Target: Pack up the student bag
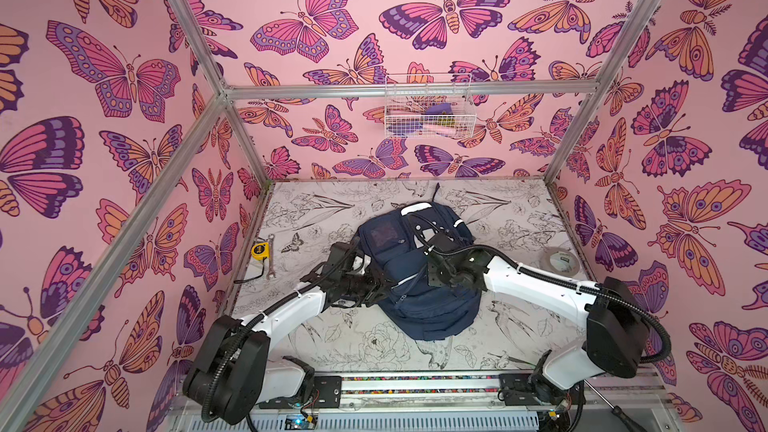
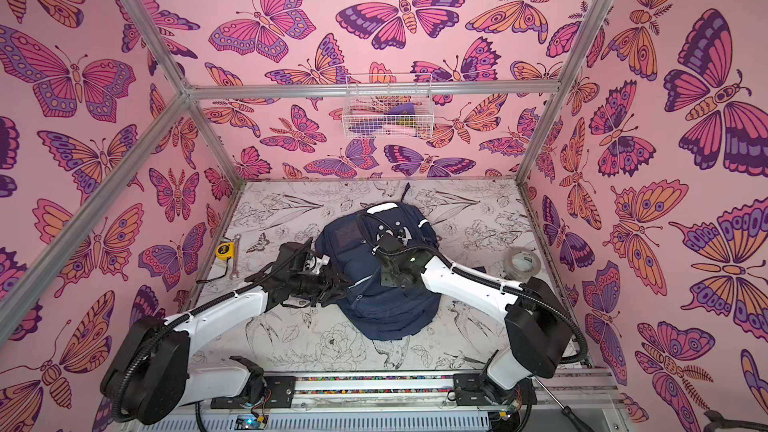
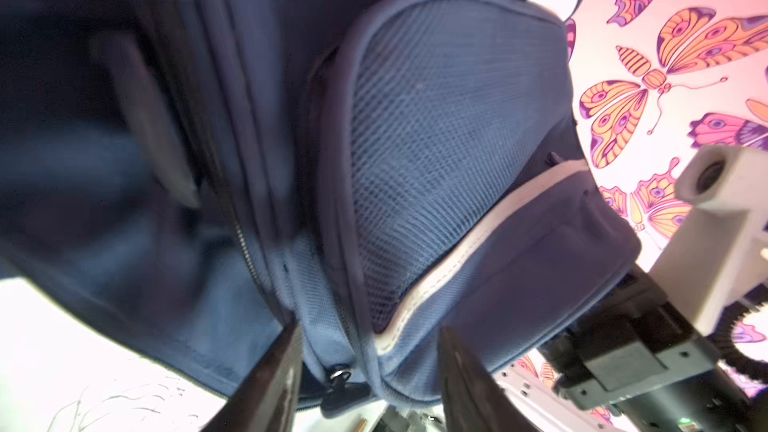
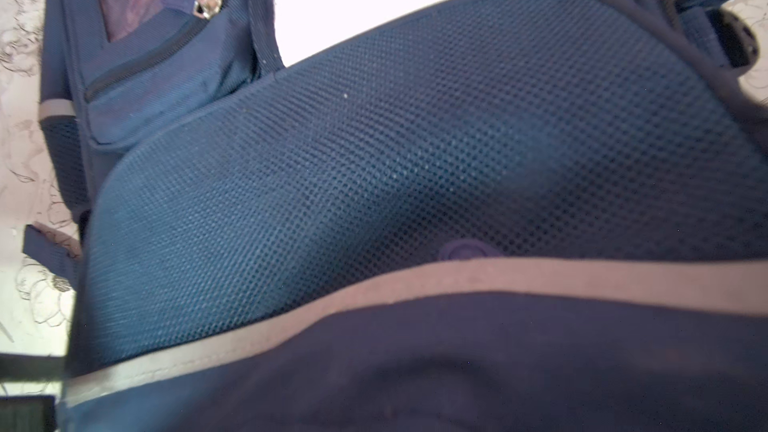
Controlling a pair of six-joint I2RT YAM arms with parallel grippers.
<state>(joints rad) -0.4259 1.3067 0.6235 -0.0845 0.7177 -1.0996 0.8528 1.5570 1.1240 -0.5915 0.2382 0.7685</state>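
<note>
The student bag (image 1: pixel 419 309) (image 2: pixel 386 309), navy with thin pale stripes, lies flat in the middle of the table in both top views. My left gripper (image 1: pixel 384 286) (image 3: pixel 370 376) is at the bag's left side. Its two dark fingers (image 3: pixel 274 380) stand apart on either side of a fold of the bag, beside a metal zip pull (image 3: pixel 340 376). My right gripper (image 1: pixel 432 280) presses down on the bag's right half from above. In the right wrist view its fingers are hidden by navy mesh (image 4: pixel 415 160) and a pale stripe (image 4: pixel 457 280).
A yellow tape measure (image 1: pixel 260 251) and a wrench (image 1: pixel 270 257) lie at the table's left edge. A roll of tape (image 1: pixel 559 263) sits at the right edge. A white wire basket (image 1: pixel 428 108) with items in it hangs on the back wall. A screwdriver (image 1: pixel 615 405) lies at the front right.
</note>
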